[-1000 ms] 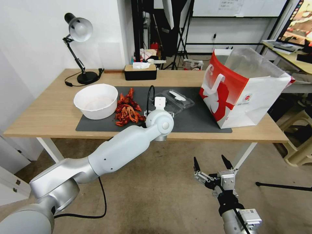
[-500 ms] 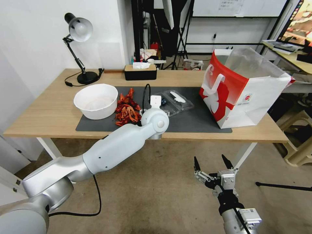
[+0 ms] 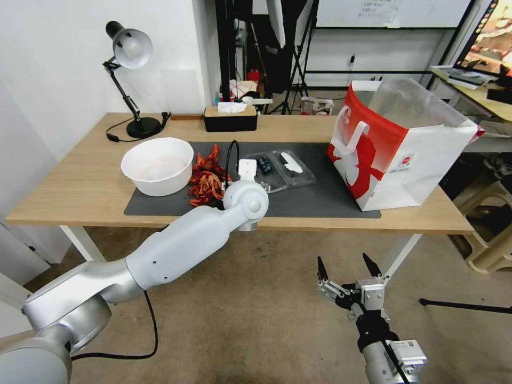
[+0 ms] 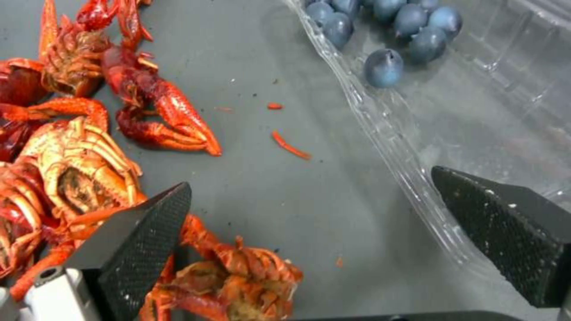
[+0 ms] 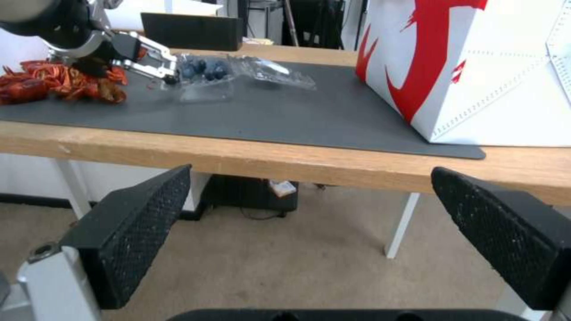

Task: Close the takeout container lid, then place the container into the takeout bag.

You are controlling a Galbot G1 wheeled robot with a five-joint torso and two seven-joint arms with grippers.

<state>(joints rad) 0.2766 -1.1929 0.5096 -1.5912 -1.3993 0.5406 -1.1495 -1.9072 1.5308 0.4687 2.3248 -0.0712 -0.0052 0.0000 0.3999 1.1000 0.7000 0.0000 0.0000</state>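
The left gripper, jaws apart, hovers beside the open container. Catch the takeout container lid, at its three o'clock, by the edge. The right gripper idles open.

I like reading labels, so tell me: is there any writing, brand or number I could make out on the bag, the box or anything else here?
None can be read.
Takeout bag: small round red logo, too small to read.
Takeout container lid: white oblong sticker, no legible print.
Whiteboard behind: faint marks, blurred.
Screen in the far corner: a picture, no legible words.
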